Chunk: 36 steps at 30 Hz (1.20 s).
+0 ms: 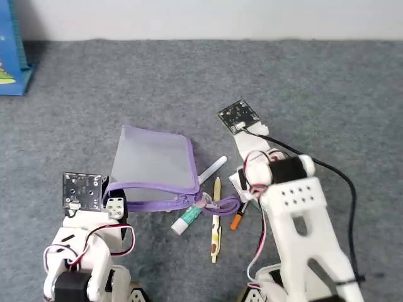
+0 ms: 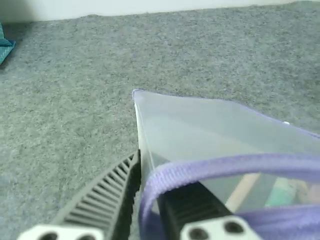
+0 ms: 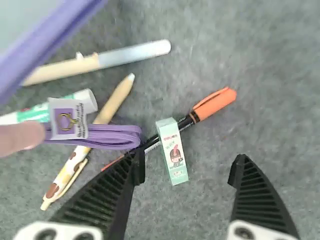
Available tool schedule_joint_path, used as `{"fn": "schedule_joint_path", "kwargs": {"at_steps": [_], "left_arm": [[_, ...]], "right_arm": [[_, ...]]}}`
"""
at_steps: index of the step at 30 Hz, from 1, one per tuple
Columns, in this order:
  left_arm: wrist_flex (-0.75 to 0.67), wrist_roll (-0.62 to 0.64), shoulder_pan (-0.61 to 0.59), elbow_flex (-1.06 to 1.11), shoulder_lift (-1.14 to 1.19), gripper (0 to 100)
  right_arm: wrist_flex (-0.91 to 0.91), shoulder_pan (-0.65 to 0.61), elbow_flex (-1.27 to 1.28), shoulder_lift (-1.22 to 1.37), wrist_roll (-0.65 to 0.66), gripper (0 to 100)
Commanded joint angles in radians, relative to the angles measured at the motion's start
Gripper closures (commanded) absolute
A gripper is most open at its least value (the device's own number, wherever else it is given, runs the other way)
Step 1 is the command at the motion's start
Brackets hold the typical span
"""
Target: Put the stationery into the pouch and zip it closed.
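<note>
A translucent grey pouch (image 1: 151,163) with purple trim lies on the grey carpet, its mouth facing the arms. My left gripper (image 1: 116,202) is shut on the pouch's purple rim (image 2: 150,192) at its left end. Beside the mouth lie a green-and-white glue stick (image 1: 187,220), a cream pen (image 1: 216,220), a white pen (image 1: 213,168) and an orange-capped pen (image 1: 238,219). My right gripper (image 3: 189,165) hangs open just above a small green eraser (image 3: 172,155) that rests on the orange-capped pen (image 3: 207,105). The pouch's purple strap (image 3: 95,135) lies across the cream pen (image 3: 112,102).
A blue box (image 1: 11,50) stands at the far left edge by the white wall. Open grey carpet stretches behind and to the right of the pouch. The right arm's black cable (image 1: 340,176) trails along the right side.
</note>
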Motion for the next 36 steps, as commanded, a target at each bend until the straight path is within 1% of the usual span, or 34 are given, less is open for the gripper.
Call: {"fn": "schedule_joint_path", "kwargs": {"at_steps": [1,12,14,19,21,23,32,36], "left_arm": [[0.000,0.012,-0.008,-0.071,-0.014,99],[0.003,0.012,-0.008,-0.053,-0.014,99],[0.002,0.012,-0.008,-0.039,-0.014,99],[0.002,0.012,-0.008,-0.033,-0.014,99],[0.002,0.012,-0.008,-0.033,-0.014,99],[0.002,0.012,-0.008,-0.031,-0.014,99],[-0.002,0.012,-0.008,-0.008,-0.014,99],[-0.002,0.012,-0.008,-0.007,-0.014,99]], "right_arm": [[-0.038,0.012,-0.058,0.070,-0.005,73.9],[-0.162,0.008,-0.061,0.390,0.121,74.2],[-0.170,0.008,-0.084,0.437,0.133,77.8],[-0.165,0.013,-0.166,0.545,0.181,93.6],[-0.165,0.013,-0.190,0.595,0.192,96.3],[-0.163,0.015,-0.210,0.630,0.192,96.9],[-0.053,0.025,-0.285,0.641,0.192,98.8],[0.030,0.056,-0.316,0.545,0.187,98.9]]}}
